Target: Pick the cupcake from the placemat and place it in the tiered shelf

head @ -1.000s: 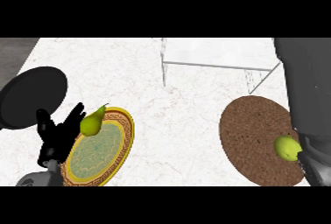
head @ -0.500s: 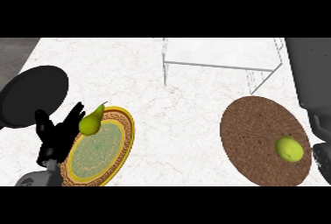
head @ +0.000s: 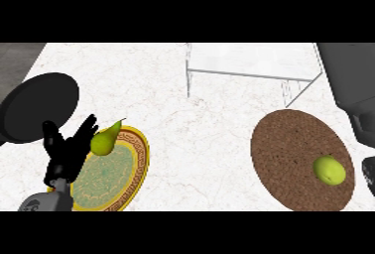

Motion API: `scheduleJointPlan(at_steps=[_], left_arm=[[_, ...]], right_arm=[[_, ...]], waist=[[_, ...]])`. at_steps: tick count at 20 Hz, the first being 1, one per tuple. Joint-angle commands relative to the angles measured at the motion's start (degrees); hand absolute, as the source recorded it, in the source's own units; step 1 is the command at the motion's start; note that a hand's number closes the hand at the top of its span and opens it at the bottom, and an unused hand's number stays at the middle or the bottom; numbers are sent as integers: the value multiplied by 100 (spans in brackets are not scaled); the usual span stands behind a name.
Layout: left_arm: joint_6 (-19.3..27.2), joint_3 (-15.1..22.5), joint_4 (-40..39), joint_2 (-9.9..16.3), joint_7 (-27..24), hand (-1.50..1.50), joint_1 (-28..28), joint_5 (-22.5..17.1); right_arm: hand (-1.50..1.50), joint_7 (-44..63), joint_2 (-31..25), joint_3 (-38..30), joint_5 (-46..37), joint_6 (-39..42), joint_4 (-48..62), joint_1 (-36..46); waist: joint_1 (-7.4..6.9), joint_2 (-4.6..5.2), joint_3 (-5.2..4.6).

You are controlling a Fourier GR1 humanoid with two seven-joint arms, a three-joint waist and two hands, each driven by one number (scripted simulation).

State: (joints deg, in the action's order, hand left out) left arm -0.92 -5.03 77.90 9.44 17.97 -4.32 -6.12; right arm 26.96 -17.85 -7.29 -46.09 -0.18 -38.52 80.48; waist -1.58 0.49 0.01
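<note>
A small round yellow-green thing, which does not look like a cupcake to me, lies on the right part of a round brown placemat. Nothing touches it. The tiered shelf is a pale wire-and-glass frame at the back of the counter. At the lower left my left hand rests open with fingers up, beside a pear. A dark shape at the right edge may be my right hand, well apart from the green thing.
A green pear leans on a yellow patterned plate at the lower left. A black round pan lies at the far left. Part of my dark grey right arm is at the back right.
My right hand has pulled away from the yellow-green thing to the right edge, leaving it on the placemat. The left hand has not moved.
</note>
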Motion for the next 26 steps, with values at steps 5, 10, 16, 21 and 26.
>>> scheduleJointPlan(at_steps=[5,10,16,21,26], left_arm=[[-7,61,-229,-92,-152,0,-175,95],[-9,16,6,-29,37,0,-101,58],[2,-33,-260,-54,-138,0,-131,115],[-119,-83,-53,43,-162,0,168,41],[17,34,-317,-181,-307,0,106,174]], right_arm=[[150,-957,-36,-253,-40,-801,1118,310],[150,-1068,-145,-346,38,-588,1351,564],[150,-1199,-267,-164,-148,-335,1513,488],[-150,-988,-195,-983,535,-1297,1262,336],[-150,-1002,-113,-1498,1108,-1436,1149,572]], waist=[[-53,33,-5],[-30,10,-4],[28,3,-6],[19,-6,-2],[43,-9,-3]])
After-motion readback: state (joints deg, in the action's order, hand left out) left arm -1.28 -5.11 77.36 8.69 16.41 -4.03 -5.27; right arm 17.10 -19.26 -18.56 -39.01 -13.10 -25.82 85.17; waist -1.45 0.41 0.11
